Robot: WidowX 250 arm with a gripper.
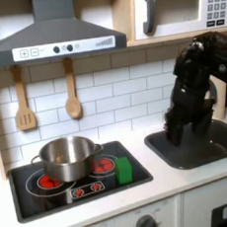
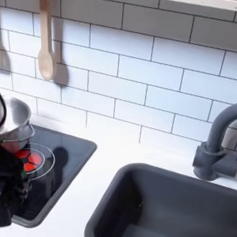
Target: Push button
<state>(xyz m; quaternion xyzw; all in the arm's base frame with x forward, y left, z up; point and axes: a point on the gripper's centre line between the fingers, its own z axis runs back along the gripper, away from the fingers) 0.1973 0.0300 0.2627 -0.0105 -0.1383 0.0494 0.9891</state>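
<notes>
In the first exterior view the arm (image 1: 190,89) is seen reaching down left of the sink (image 1: 194,149) at the bench's (image 1: 182,183) right end, its fingers (image 1: 177,134) in the air toward the stove's front; they are parted. The red buttons (image 1: 87,190) are set along the front edge of the stove (image 1: 78,179), well apart from the fingers toward the first exterior view's left. A steel pot (image 1: 68,157) stands on the stove behind the buttons, with a green block (image 1: 123,168) just beside it.

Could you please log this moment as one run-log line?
task: push button | black gripper: in air left of dark sink, jaws open | steel pot: on black stove | green block: beside pot
</notes>
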